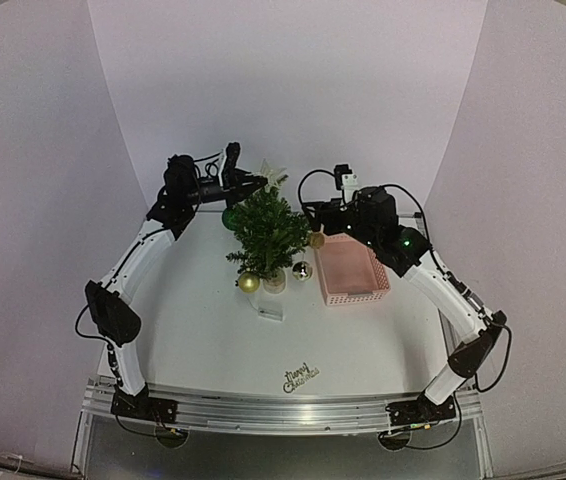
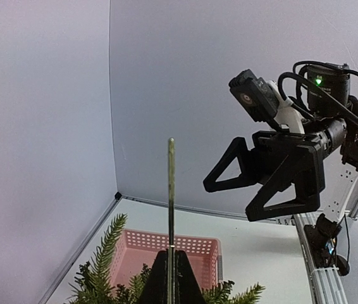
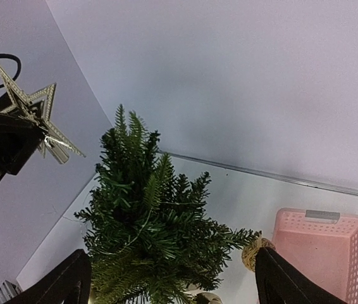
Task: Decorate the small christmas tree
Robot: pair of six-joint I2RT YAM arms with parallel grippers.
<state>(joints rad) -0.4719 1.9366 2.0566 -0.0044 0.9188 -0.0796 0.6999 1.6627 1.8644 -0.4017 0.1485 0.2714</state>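
Note:
The small christmas tree (image 1: 266, 232) stands upright in its pale pot at the middle of the table. My left gripper (image 1: 247, 184) is shut on a gold star (image 1: 272, 174), which it holds just above and behind the treetop. In the left wrist view the star (image 2: 171, 190) is edge-on, a thin line rising from the shut jaws (image 2: 171, 253). The right wrist view has the star (image 3: 32, 109) up left of the tree (image 3: 146, 215). My right gripper (image 1: 315, 214) hangs open beside the tree's right side, its fingers (image 3: 279, 278) clear of the lower branches with nothing held.
A pink basket (image 1: 352, 268) sits right of the tree. A twine ball (image 3: 253, 251) hangs on a right branch. A gold ball (image 1: 249, 283), a silver ball (image 1: 302, 270) and a dark green ball (image 1: 231, 217) are by the tree. A "Merry Christmas" sign (image 1: 301, 377) lies near the front.

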